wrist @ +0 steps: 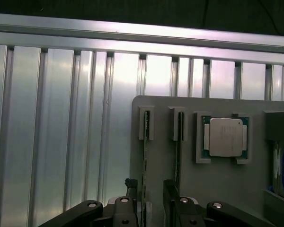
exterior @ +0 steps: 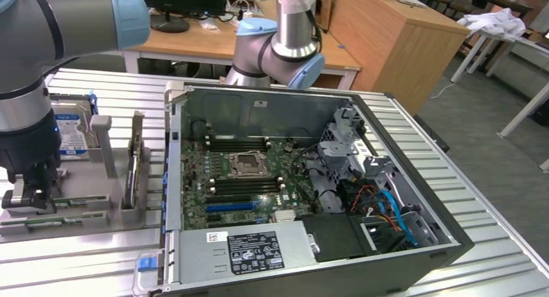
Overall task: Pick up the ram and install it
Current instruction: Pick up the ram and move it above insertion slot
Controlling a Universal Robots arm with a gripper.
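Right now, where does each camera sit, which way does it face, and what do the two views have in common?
Exterior view: raised above the ribbed table, looking down on the open computer case and grey tray; the arm and its gripper show.
Wrist view: on the wrist, looking down past the open gripper at the tray's ram and processor.
Shared: the tray, the gripper and the table.

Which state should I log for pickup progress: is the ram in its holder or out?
In its holder. The ram stands on edge in the gray tray's slot, between the open gripper's jaws, not lifted.
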